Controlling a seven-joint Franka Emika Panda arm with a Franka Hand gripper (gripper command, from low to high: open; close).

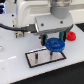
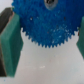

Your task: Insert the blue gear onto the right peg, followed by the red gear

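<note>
While my wrist view shows it closest, tool (image 2: 44, 37): my two green pads (image 2: 11, 47) are closed in on the rim of the blue gear, one on each side, so I have hold of it between them.
Blue gear (image 2: 46, 24): bright blue, toothed all round, it fills most of my wrist view, with its dark centre hole at the edge of the frame. In the exterior view the blue gear (image 1: 55, 45) hangs flat in my tool (image 1: 56, 42), above the far edge of the plate toward the exterior view's right.
Contact with the plate: none, the gear is held clear above it.
Plate (image 1: 37, 59): grey rectangle with a black border, lying flat on the table, slightly turned in the exterior view.
Right peg: visible on the plate just below the blue gear, so the hole is not yet on it.
Red gear (image 1: 72, 35): small and bright red, it rests on the table beyond my tool, at the exterior view's right, apart from the plate and the blue gear.
Table (image 1: 15, 72): white and smooth, carrying the plate and the red gear.
Arm (image 1: 37, 15): my white body rises behind the tool.
</note>
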